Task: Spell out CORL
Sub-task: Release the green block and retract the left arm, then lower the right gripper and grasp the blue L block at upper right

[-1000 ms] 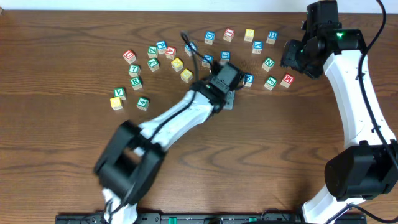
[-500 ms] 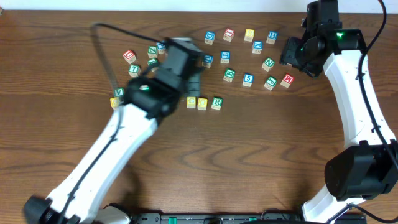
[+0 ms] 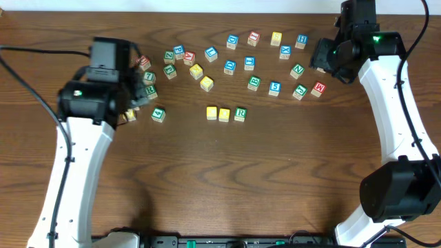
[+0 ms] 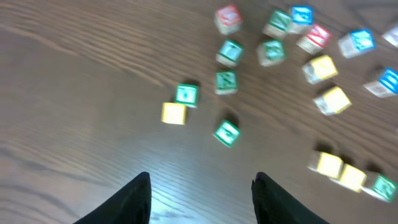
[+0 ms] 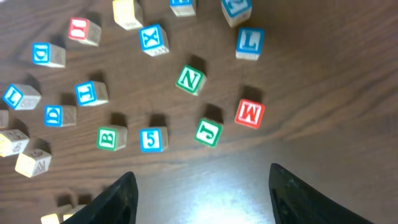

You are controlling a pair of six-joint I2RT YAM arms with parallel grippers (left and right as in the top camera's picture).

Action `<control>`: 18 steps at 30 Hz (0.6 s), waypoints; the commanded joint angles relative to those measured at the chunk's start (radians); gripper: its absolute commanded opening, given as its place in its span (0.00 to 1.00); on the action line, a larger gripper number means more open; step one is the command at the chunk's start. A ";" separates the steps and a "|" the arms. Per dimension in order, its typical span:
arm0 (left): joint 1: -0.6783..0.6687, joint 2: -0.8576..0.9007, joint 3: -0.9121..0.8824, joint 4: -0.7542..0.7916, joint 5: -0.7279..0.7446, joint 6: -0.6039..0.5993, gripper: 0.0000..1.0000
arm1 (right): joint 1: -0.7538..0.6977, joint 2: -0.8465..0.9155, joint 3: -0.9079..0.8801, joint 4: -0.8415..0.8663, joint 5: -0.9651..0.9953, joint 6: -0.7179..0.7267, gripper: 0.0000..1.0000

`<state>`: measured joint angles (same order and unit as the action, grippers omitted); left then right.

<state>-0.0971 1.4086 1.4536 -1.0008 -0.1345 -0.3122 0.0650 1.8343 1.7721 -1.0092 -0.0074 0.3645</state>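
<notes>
A row of three blocks lies mid-table: a yellow block (image 3: 211, 112), a second yellow block (image 3: 224, 114) and a green R block (image 3: 240, 114). The row also shows in the left wrist view (image 4: 351, 177) at the lower right. A blue L block (image 5: 249, 42) lies among loose blocks in the right wrist view. My left gripper (image 3: 140, 93) is open and empty above the left cluster, its jaws (image 4: 202, 190) over bare wood. My right gripper (image 3: 322, 60) is open and empty at the far right, its jaws (image 5: 202, 190) over bare wood.
Several loose letter blocks are scattered across the far half of the table, such as a red M (image 3: 318, 88), a green J (image 3: 300, 91), a green N (image 3: 297, 69) and a blue 5 (image 3: 274, 87). A left cluster includes a green block (image 3: 158, 114).
My left arm has swung from the middle of the table to the far left, uncovering the three-block row. The right arm has not moved.
</notes>
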 commanded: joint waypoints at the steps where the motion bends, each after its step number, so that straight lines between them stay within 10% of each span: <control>1: 0.089 0.009 0.009 0.013 -0.009 0.069 0.55 | -0.001 0.000 0.012 0.027 0.005 -0.023 0.62; 18: 0.223 0.009 -0.013 0.064 -0.008 0.072 0.71 | -0.100 0.058 0.012 0.130 0.084 -0.033 0.64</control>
<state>0.1234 1.4086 1.4536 -0.9382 -0.1371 -0.2535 -0.0193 1.8477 1.7721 -0.8871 0.0528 0.3470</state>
